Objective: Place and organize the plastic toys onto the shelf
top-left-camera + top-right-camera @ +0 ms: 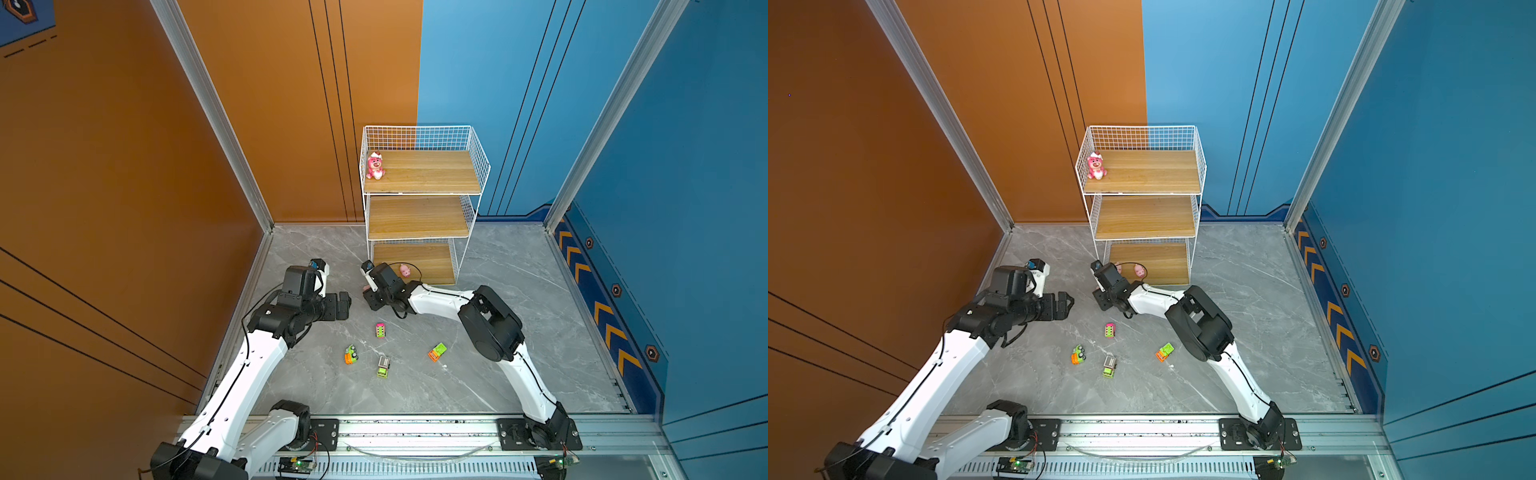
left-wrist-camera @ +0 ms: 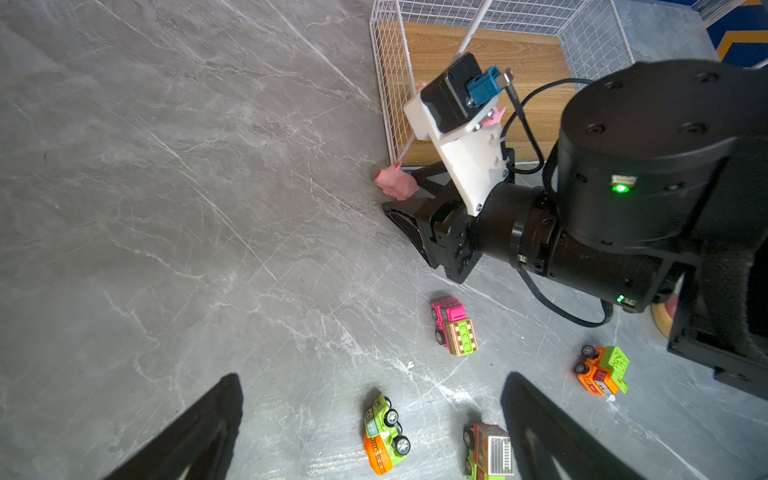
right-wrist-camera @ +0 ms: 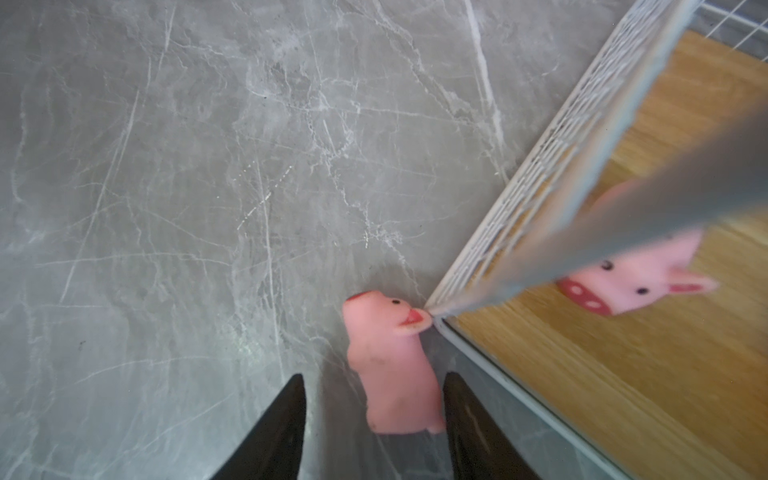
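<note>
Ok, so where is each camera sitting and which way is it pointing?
Both top views: high above the rail, looking down and forward at the table, the shelf, the left arm and right arm.
Left wrist: on the left arm, looking past the open left tool across the table at toy vehicles and the right tool.
Right wrist: on the right arm, looking past its fingers at a pink pig by the shelf's corner.
Shared: both wrist views show that pink pig between the right tool's fingers.
</note>
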### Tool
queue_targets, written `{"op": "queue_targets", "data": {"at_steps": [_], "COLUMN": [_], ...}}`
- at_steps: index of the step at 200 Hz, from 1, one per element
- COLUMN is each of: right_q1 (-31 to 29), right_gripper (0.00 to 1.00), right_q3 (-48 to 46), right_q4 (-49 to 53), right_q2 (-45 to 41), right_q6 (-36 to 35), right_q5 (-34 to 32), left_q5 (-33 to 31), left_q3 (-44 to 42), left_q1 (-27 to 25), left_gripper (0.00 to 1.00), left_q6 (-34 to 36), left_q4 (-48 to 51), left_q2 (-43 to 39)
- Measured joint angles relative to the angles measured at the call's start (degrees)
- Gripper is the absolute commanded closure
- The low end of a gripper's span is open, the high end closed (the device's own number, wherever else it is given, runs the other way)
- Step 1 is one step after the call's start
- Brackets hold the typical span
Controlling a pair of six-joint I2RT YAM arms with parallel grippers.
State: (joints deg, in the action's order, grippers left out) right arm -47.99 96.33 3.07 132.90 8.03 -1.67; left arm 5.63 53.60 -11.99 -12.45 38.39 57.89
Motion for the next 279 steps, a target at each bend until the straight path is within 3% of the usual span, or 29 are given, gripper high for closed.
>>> {"op": "queue_targets", "data": {"at_steps": [47,105,166,208,279], "right_q1": [-0.2,-1.0,-2.2,-2.9,-7.2], "right_gripper": [0.75,0.82,0.82,0.82,0.81], "right_q3": [0.0,-6.3,-21.0,-28.0,-30.9], "right_q4": [0.4,-2.5,-2.5,1.0,11.2], "right_q2": [0.1,-3.2,-15.8,-23.8,-24.5], "right_q6": [-0.6,-0.5,-0.5,-2.0,-5.9], "right_q5": [-1.4,-4.3,-7.9,-14.9,-27.6], "left_q5": [0.0,0.0,0.0,0.0,0.0], "left_q3": [0.0,0.0,0.0,0.0,0.0], "left_q1": [0.1,0.1,0.1,0.1,0.1], "left_gripper": [0.02,0.02,0.02,0.02,0.02], "left_q6": [0.0,0.0,0.0,0.0,0.0], "left_q4": [0.0,0.0,0.0,0.0,0.0], "left_q2": [0.0,0.0,0.0,0.0,0.0]}}
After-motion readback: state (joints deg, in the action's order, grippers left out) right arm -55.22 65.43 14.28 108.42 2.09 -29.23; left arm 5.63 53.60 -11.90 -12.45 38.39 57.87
